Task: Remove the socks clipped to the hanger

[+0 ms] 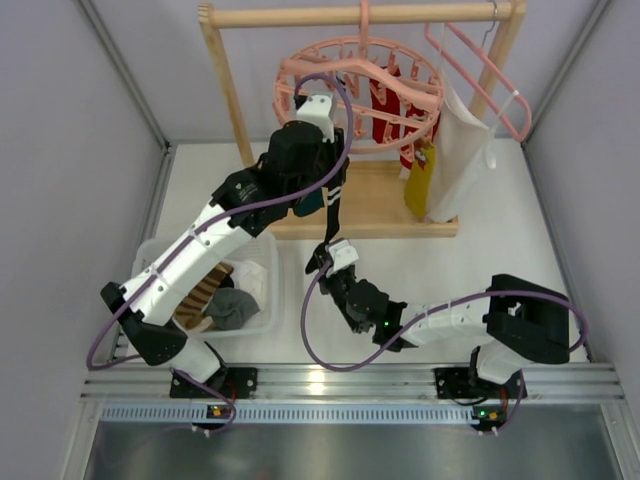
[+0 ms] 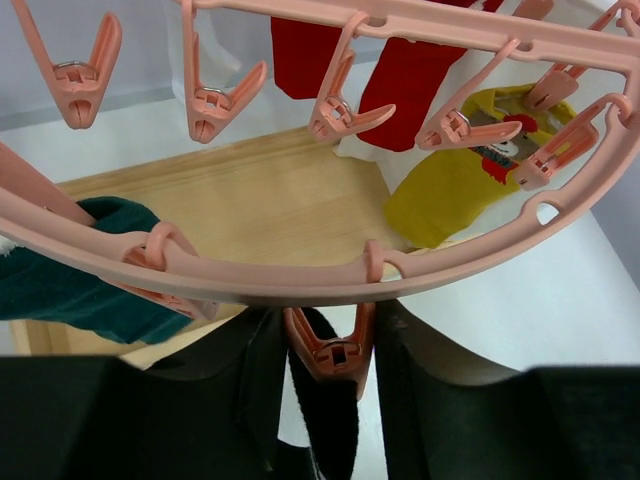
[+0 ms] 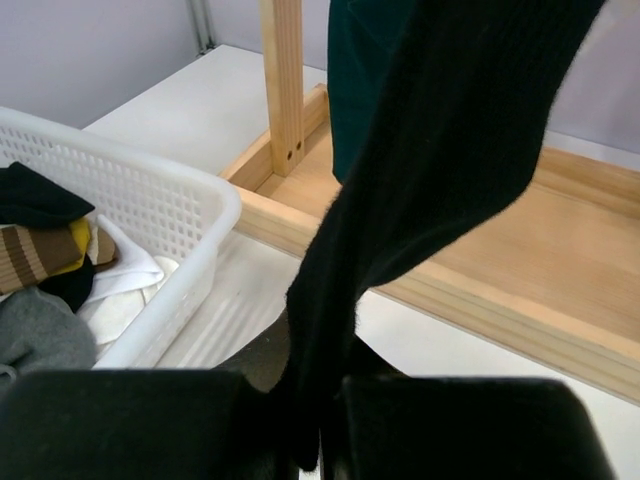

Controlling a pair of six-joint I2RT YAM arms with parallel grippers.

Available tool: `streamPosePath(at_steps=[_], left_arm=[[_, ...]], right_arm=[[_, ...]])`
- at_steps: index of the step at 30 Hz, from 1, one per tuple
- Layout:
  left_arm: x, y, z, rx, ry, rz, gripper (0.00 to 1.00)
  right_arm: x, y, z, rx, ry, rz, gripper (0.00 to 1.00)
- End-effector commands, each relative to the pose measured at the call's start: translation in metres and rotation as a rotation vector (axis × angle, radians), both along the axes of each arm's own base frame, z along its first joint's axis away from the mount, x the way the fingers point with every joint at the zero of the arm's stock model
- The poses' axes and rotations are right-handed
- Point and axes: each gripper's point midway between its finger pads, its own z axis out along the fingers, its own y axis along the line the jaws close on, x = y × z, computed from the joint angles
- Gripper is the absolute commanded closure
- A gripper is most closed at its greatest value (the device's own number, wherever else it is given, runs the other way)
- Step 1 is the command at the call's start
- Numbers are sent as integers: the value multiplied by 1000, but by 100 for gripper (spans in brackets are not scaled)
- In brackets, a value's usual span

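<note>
White basket (image 1: 272, 290) sits at the left on the table, with folded clothing inside. The left gripper (image 2: 330, 325) is raised to the near rim of the hanger (image 1: 360, 70), which hangs by its hook from the wooden rack (image 1: 230, 100). Its jaws stand on either side of one pink clip (image 2: 335, 355), close against both wings; whether they are pressing it cannot be told. A teal sock (image 2: 70, 280) hangs from the ring just left of that clip. The black sock (image 1: 333, 215) runs from that clip down to the right gripper (image 3: 320, 400), which sits low over the table in front of the rack base and is closed on the sock's lower end. Further right, red socks (image 1: 385, 110) and a mustard sock (image 1: 420, 180) remain clipped to the far side of the ring. A white cloth bag (image 1: 460, 160) hangs just beside the mustard sock.
</note>
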Motion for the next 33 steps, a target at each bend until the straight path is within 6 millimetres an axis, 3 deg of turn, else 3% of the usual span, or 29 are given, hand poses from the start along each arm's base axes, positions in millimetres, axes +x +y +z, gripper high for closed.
streamPosePath(at_steps=[1, 6, 7, 11, 13, 14, 17, 20, 21, 22, 23, 24, 25, 27, 28, 30, 32, 33], left_arm=[[5, -2, 36, -74, -86, 14, 61], [5, -1, 37, -76, -90, 18, 80], [5, 0, 37, -75, -89, 20, 88], [5, 1, 36, -73, -89, 24, 87], [3, 3, 34, -71, -84, 21, 77], [2, 3, 34, -71, -84, 21, 63], [-3, 9, 31, -71, -80, 21, 43], [-8, 20, 33, -61, -92, 40, 33], [-10, 25, 33, -59, -95, 47, 24], [-12, 29, 29, -52, -90, 56, 20], [-19, 41, 39, -71, -110, 72, 18], [-22, 47, 33, -64, -103, 85, 13], [-26, 54, 32, -63, -106, 101, 10], [-39, 85, 31, -69, -123, 172, 2], [-44, 97, 31, -72, -133, 196, 2], [-58, 135, 25, -60, -147, 301, 2], [-65, 161, 18, -53, -144, 392, 2], [-70, 188, 7, 2, -138, 499, 2]], right_arm=[[-11, 17, 13, 24, -8, 47, 100], [-12, 14, 6, 21, 3, 47, 100], [-14, 12, 2, 15, 6, 48, 100], [-22, 2, -9, 9, 19, 43, 100], [-30, -2, -11, 5, 24, 56, 100], [-33, -4, -11, 6, 27, 63, 100], [-47, -6, -8, 18, 46, 135, 100], [-60, -7, -2, 7, 56, 223, 100], [-63, -6, 0, -4, 58, 245, 100], [-69, -3, 11, 7, 50, 293, 100], [-72, 0, 14, -4, 48, 319, 100], [-75, 0, 8, -55, 61, 339, 100], [-80, 8, 22, -47, 51, 385, 100], [-89, 15, 23, -113, 47, 455, 100], [-92, 21, 36, -103, 38, 482, 100], [-99, 29, 40, -138, 32, 547, 100], [-103, 43, 55, -138, 17, 598, 100], [-106, 48, 57, -153, 10, 628, 100]])
